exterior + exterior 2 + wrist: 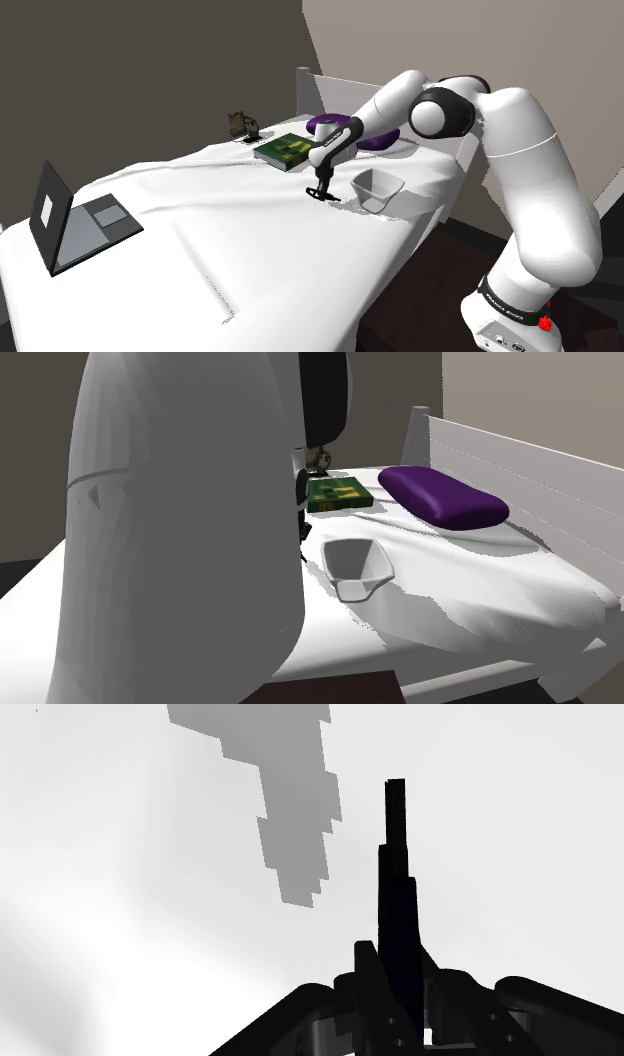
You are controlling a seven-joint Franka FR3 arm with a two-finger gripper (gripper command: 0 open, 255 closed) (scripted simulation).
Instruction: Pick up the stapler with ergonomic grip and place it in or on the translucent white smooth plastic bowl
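- Claw (320, 182): all-black, two-fingered, pointing down over the white-sheeted bed (250, 235). Its fingers (366, 972) are drawn nearly together and clasp the stapler from both sides, so it appears to have a firm hold.
- Stapler (323, 193): slim, black and elongated. In the wrist view it runs straight out from between the fingers. It hangs under the claw just beside the bowl, on the shoulder view's left of it.
- Blocky grey shadow (290, 814): falls on the sheet apart from the stapler, which suggests the stapler is already off the bed. The shoulder view does not settle whether it is clear of the sheet.
- Bowl (376, 192): pale, translucent white, smooth-walled and tapered. It stands upright and empty near the bed's edge, mouth open to receive the load.
- Arm (520, 170): white with dark joints, reaching from the stand across the bed, so the short carry to the bowl lies within easy range.
- Stage, as judged: grasp made, transfer and release not yet done.
- Bystanders, well apart from the path: green book (285, 150), purple pillow (442, 495), open dark-grey laptop (80, 220).
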